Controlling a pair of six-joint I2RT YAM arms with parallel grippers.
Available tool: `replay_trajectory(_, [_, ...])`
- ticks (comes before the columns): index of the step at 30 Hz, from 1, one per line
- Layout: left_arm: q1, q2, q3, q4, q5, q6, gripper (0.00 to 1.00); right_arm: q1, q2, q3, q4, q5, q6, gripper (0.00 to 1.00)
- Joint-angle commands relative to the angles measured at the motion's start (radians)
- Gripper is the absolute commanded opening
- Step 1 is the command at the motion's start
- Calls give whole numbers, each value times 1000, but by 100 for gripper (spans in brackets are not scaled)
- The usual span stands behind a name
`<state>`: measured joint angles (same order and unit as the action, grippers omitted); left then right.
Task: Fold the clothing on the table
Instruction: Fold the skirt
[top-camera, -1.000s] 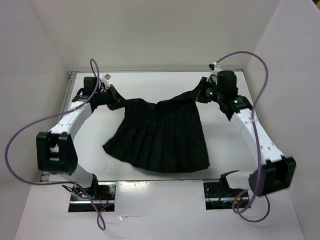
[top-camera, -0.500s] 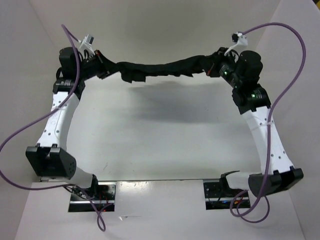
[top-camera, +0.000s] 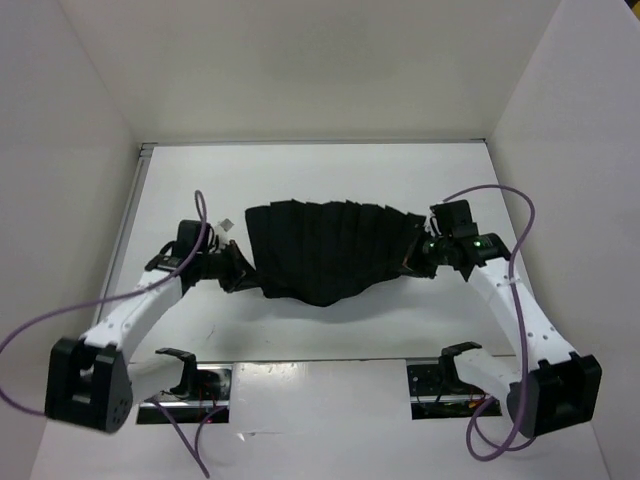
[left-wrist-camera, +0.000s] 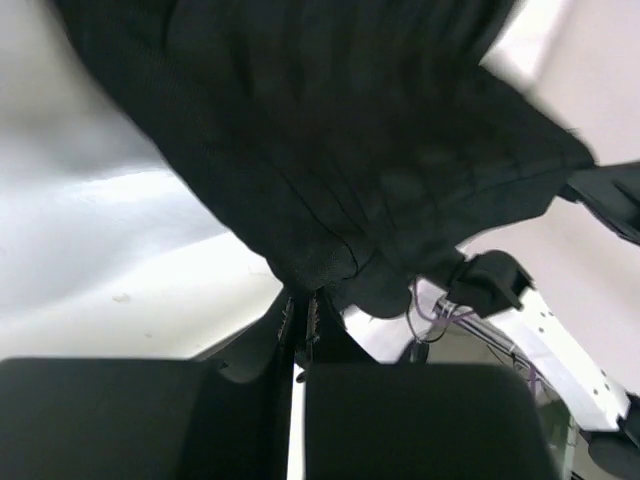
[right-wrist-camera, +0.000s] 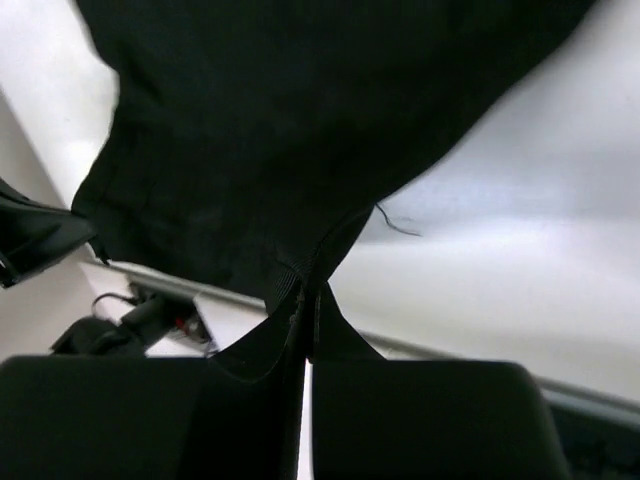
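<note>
A: Top external view, on the table (top-camera: 300, 170): where's the clothing (top-camera: 325, 250)?

B: Over its middle, stretched between the arms. Left gripper (top-camera: 238, 272) pinches its left edge tight; right gripper (top-camera: 412, 258) pinches its right edge.

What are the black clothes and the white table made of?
The clothing looks like soft, matte cloth: it drapes in pleats and wrinkles. The table seems to be a hard, glossy white board, maybe laminate: light shines off it.
</note>
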<state>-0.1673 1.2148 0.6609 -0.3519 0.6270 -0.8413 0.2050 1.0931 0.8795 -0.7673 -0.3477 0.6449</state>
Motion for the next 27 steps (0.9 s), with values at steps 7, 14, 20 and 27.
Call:
replay_trajectory(7, [0, -273, 19, -79, -68, -113, 0, 5, -52, 151, -148, 7, 53, 0])
replay_trajectory(14, [0, -29, 204, 25, -128, -74, 0, -35, 4, 231, -55, 114, 64, 0])
replay_trajectory(20, [0, 193, 403, 99, -150, -53, 0, -70, 74, 240, 19, 159, 64, 0])
replay_trajectory(27, [0, 385, 552, 123, -130, -44, 0, -90, 140, 252, 77, 164, 53, 0])
